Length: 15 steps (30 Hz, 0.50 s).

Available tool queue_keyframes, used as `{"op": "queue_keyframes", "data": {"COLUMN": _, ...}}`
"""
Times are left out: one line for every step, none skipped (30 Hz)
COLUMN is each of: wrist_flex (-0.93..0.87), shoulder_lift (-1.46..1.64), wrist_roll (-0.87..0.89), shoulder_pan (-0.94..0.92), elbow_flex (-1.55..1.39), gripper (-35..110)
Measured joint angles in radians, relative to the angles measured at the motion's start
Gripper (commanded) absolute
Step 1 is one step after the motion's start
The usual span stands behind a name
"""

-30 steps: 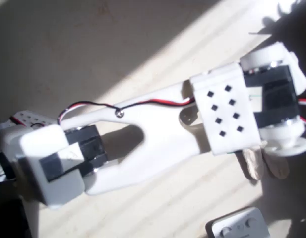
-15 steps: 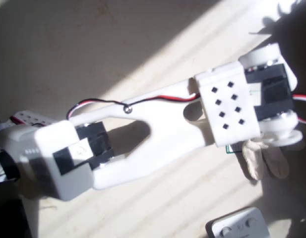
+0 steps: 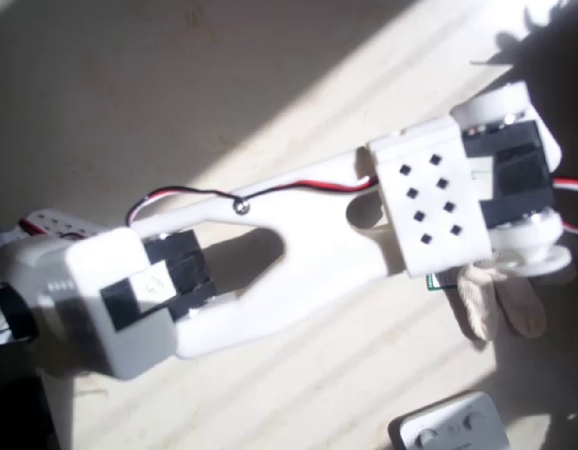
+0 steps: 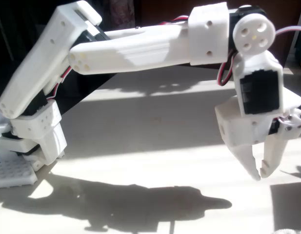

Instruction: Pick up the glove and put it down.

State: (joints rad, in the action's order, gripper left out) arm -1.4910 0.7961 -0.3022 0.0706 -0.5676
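Glove (image 3: 502,298): cream-beige knitted fabric with stubby rounded fingers is seen in the overhead view, lying flat on the worktop (image 3: 176,84) in bright sun; its upper part is hidden under the wrist of the arm (image 3: 298,244).
Glove position: at the right side of the overhead view, just below the wrist block, above the grey device (image 3: 450,428).
Tool (image 4: 260,174): seen in the fixed view pointing down, held clear above the worktop; the two fingertips are drawn fully together and nothing is gripped.
Arm: white, stretched from lower left to upper right in the overhead view, with a red and black wire run along it.
Card (image 3: 441,279): a small green-edged corner is shown just left of the glove, tucked under the wrist block.
Grey device: partly cut off at the bottom edge of the overhead view, with round buttons visible.
Worktop: pale, striped by sunlight and shadow.
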Motion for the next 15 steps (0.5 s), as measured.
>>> {"op": "queue_keyframes", "data": {"wrist_flex": 0.0, "shoulder_lift": 0.0, "wrist_roll": 0.0, "shoulder_pan": 0.0, "elbow_flex": 0.0, "gripper": 0}}
{"op": "queue_keyframes", "data": {"wrist_flex": 0.0, "shoulder_lift": 0.0, "wrist_roll": 0.0, "shoulder_pan": 0.0, "elbow_flex": 0.0, "gripper": 0}}
{"op": "queue_keyframes", "data": {"wrist_flex": 0.0, "shoulder_lift": 0.0, "wrist_roll": 0.0, "shoulder_pan": 0.0, "elbow_flex": 0.0, "gripper": 0}}
{"op": "queue_keyframes", "data": {"wrist_flex": 0.0, "shoulder_lift": 0.0, "wrist_roll": 0.0, "shoulder_pan": 0.0, "elbow_flex": 0.0, "gripper": 0}}
{"op": "queue_keyframes", "data": {"wrist_flex": 0.0, "shoulder_lift": 0.0, "wrist_roll": 0.0, "shoulder_pan": 0.0, "elbow_flex": 0.0, "gripper": 0}}
{"op": "queue_keyframes", "data": {"wrist_flex": 0.0, "shoulder_lift": 0.0, "wrist_roll": 0.0, "shoulder_pan": 0.0, "elbow_flex": 0.0, "gripper": 0}}
{"op": "queue_keyframes", "data": {"wrist_flex": 0.0, "shoulder_lift": 0.0, "wrist_roll": 0.0, "shoulder_pan": 0.0, "elbow_flex": 0.0, "gripper": 0}}
{"op": "queue_keyframes", "data": {"wrist_flex": 0.0, "shoulder_lift": 0.0, "wrist_roll": 0.0, "shoulder_pan": 0.0, "elbow_flex": 0.0, "gripper": 0}}
{"op": "queue_keyframes", "data": {"wrist_flex": 0.0, "shoulder_lift": 0.0, "wrist_roll": 0.0, "shoulder_pan": 0.0, "elbow_flex": 0.0, "gripper": 0}}
{"op": "queue_keyframes", "data": {"wrist_flex": 0.0, "shoulder_lift": 0.011, "wrist_roll": 0.0, "shoulder_pan": 0.0, "elbow_flex": 0.0, "gripper": 0}}
{"op": "queue_keyframes", "data": {"wrist_flex": 0.0, "shoulder_lift": 0.029, "wrist_roll": 0.0, "shoulder_pan": 0.0, "elbow_flex": 0.0, "gripper": 0}}
{"op": "queue_keyframes", "data": {"wrist_flex": 0.0, "shoulder_lift": 0.058, "wrist_roll": 0.0, "shoulder_pan": 0.0, "elbow_flex": -0.005, "gripper": 0}}
{"op": "queue_keyframes", "data": {"wrist_flex": 0.0, "shoulder_lift": 0.094, "wrist_roll": 0.0, "shoulder_pan": 0.0, "elbow_flex": -0.014, "gripper": 0}}
{"op": "queue_keyframes", "data": {"wrist_flex": 0.0, "shoulder_lift": 0.13, "wrist_roll": 0.0, "shoulder_pan": 0.0, "elbow_flex": -0.031, "gripper": 0}}
{"op": "queue_keyframes", "data": {"wrist_flex": 0.0, "shoulder_lift": 0.167, "wrist_roll": 0.0, "shoulder_pan": 0.0, "elbow_flex": -0.054, "gripper": 0}}
